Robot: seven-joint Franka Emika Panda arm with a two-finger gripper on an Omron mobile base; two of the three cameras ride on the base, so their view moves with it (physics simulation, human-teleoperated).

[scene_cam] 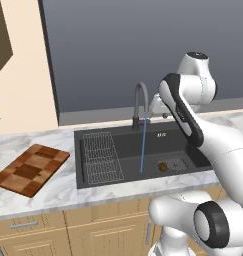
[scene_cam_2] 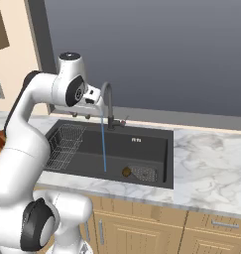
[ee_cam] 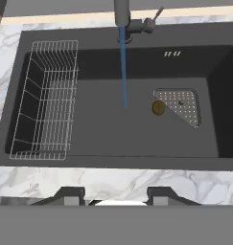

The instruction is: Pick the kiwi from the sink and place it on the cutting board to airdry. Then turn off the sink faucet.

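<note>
You have a big white marble counter (scene_cam: 53,187) with grey veins, and wooden cupboard doors (scene_cam_2: 137,228) sit under it. A wide dark grey sink (ee_cam: 113,129) is set into the counter. It is a smooth box shape with flat walls. On the left side of the sink you see a wire rack (ee_cam: 43,98) made of thin silver bars, and nothing lies in it. On the right of the sink floor there is a small drain grate (ee_cam: 181,105) full of tiny holes.

The cutting board (scene_cam: 30,168) lies flat on the counter, well to the left of the sink. It is wood, with light and dark brown squares.

The faucet (scene_cam: 140,107) is a thin dark metal pipe with a curved top. A thin blue stream of water (ee_cam: 123,67) falls from it to the sink floor.

The kiwi (ee_cam: 158,107) is small, round and dull brown. It sits on the sink floor, touching the left edge of the grate.

Your gripper (ee_cam: 116,195) hangs above the sink, with its two dark tips spread apart and holding nothing.
</note>
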